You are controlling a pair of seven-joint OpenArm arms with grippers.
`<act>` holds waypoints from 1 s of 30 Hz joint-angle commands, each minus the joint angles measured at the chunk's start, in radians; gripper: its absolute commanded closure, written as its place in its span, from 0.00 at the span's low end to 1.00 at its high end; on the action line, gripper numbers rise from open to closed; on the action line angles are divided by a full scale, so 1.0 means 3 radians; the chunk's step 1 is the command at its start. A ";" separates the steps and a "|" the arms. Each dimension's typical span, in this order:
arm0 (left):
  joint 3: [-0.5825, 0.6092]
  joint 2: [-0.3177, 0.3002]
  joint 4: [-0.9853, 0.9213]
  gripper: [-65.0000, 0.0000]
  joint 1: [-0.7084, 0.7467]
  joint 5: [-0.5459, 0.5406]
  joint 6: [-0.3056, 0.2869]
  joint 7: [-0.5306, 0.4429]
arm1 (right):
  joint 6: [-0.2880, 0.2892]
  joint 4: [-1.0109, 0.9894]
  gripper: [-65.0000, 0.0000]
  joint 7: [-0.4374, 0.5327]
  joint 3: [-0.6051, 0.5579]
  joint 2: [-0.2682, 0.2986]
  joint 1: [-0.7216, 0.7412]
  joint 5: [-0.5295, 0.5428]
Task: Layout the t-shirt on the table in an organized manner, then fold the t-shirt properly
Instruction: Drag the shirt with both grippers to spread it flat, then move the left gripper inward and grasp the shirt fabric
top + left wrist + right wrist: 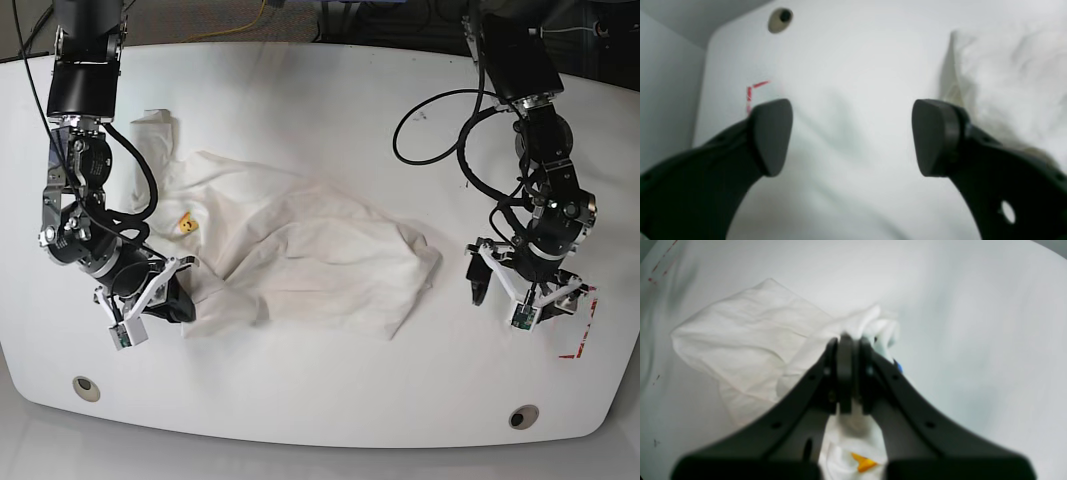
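Two tools at work: right tool (165, 295) clamped on t-shirt (310, 260) edge, likely anchoring it for spreading; left tool (525, 285) spread wide, empty, just beside the shirt's other edge. Shirt rumpled mid-surface (320, 90), not yet flat.

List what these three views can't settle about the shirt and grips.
- Right wrist: where the right gripper pinches the t-shirt, hidden by its own fingers.
- Base: big printed letters, not showing; only the small yellow emblem.
- Left wrist: motion blur; shirt cut by the right edge; left gripper open, empty.
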 commanded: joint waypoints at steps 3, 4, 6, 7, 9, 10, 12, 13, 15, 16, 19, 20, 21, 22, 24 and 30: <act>0.0028 0.0079 0.0012 0.16 -0.0027 -0.0028 0.0011 -0.0075 | 0.0085 0.0065 1.00 0.0099 0.0025 0.0037 0.0049 0.0047; 0.0038 0.0089 -0.0003 0.16 -0.0017 -0.0028 0.0011 -0.0075 | 0.0095 0.0065 1.00 0.0099 0.0025 0.0037 0.0049 0.0047; 0.0110 0.0105 -0.0070 0.16 -0.0017 -0.0028 0.0011 -0.0075 | 0.0101 0.0065 1.00 0.0099 0.0025 0.0037 0.0044 0.0047; 0.0130 0.0110 -0.0095 0.16 -0.0017 -0.0028 0.0011 -0.0075 | 0.0101 0.0065 1.00 0.0099 0.0025 0.0037 0.0039 0.0047; 0.0156 0.0120 -0.0152 0.16 -0.0022 -0.0033 0.0011 -0.0075 | 0.0101 0.0065 1.00 0.0099 0.0025 0.0037 0.0039 0.0047; 0.0161 0.0151 -0.0187 0.16 -0.0027 -0.0033 0.0011 -0.0075 | 0.0101 0.0065 1.00 0.0099 0.0025 0.0032 0.0039 0.0047; 0.0161 0.0232 -0.0279 0.16 -0.0032 -0.0033 0.0011 -0.0085 | 0.0101 0.0065 1.00 0.0099 0.0025 0.0017 0.0034 0.0047; 0.0161 0.0268 -0.0336 0.16 -0.0037 -0.0033 0.0011 -0.0085 | 0.0101 0.0065 1.00 0.0099 0.0025 0.0007 0.0023 0.0047; 0.0161 0.0314 -0.0428 0.16 -0.0084 -0.0033 0.0016 -0.0090 | 0.0101 0.0065 1.00 0.0099 0.0025 0.0002 0.0023 0.0047; 0.0161 0.0335 -0.0484 0.16 -0.0124 -0.0033 0.0026 -0.0096 | 0.0101 0.0065 1.00 0.0099 0.0025 -0.0004 0.0018 0.0047; 0.0161 0.0396 -0.0689 0.16 -0.0186 -0.0033 0.0037 -0.0177 | 0.0101 0.0065 1.00 0.0099 0.0025 -0.0009 0.0018 0.0047; 0.0161 0.0406 -0.0735 0.16 -0.0196 -0.0033 0.0042 -0.0208 | 0.0101 0.0065 1.00 0.0099 0.0025 -0.0009 0.0018 0.0047; 0.0161 0.0437 -0.0842 0.16 -0.0222 -0.0033 0.0047 -0.0295 | 0.0101 0.0070 1.00 0.0099 0.0025 -0.0014 0.0018 0.0047; 0.0161 0.0447 -0.0908 0.16 -0.0227 -0.0033 0.0052 -0.0351 | 0.0101 0.0070 1.00 0.0099 0.0025 -0.0014 0.0018 0.0047; 0.0161 0.0468 -0.1047 0.16 -0.0268 -0.0028 0.0129 -0.0459 | 0.0101 0.0070 1.00 0.0099 0.0020 -0.0029 0.0013 0.0047; 0.0161 0.0468 -0.1614 0.16 -0.0436 -0.0028 0.0282 -0.0689 | 0.0101 0.0070 1.00 0.0099 0.0020 -0.0060 0.0013 0.0047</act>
